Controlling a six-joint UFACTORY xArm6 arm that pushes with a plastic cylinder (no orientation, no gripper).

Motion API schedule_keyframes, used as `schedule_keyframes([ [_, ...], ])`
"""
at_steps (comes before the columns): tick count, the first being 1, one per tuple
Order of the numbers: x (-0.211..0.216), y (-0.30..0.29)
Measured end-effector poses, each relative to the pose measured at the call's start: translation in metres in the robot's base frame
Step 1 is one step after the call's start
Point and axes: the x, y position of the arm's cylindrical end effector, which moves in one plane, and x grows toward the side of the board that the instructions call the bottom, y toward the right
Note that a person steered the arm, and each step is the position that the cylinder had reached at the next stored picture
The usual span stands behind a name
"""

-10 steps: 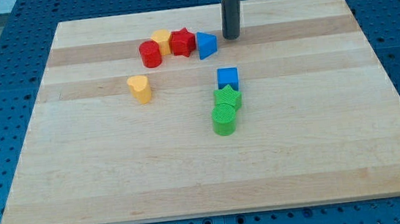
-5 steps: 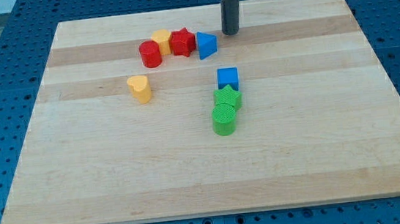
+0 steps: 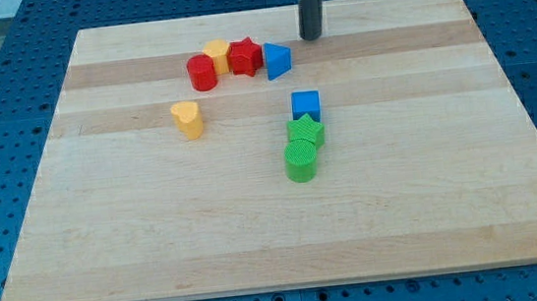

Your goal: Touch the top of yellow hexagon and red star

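Note:
The yellow hexagon (image 3: 217, 55) and the red star (image 3: 246, 56) sit side by side near the view's top, touching. A red cylinder (image 3: 202, 73) touches the hexagon's lower left, and a blue triangle (image 3: 278, 61) touches the star's right. My tip (image 3: 311, 38) rests on the board up and to the right of the blue triangle, apart from all the blocks. The rod rises out of the view's top.
A yellow heart (image 3: 186, 119) lies alone left of centre. A blue cube (image 3: 306, 104), a green star (image 3: 305, 130) and a green cylinder (image 3: 301, 160) form a touching column at centre. The wooden board (image 3: 276, 229) lies on a blue pegboard.
My tip has slid a little toward the view's top, away from the blue triangle. No block has moved.

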Motion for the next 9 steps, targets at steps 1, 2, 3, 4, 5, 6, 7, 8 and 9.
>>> schedule_keyframes([
  [1,-0.026,-0.087],
  [2,-0.033,-0.095],
  [3,-0.021,-0.129],
  [4,-0.019,-0.132],
  [5,0.015,-0.132],
  [6,0.015,-0.132],
  [7,0.018,-0.13],
  [8,-0.005,-0.13],
  [9,-0.02,-0.109],
])
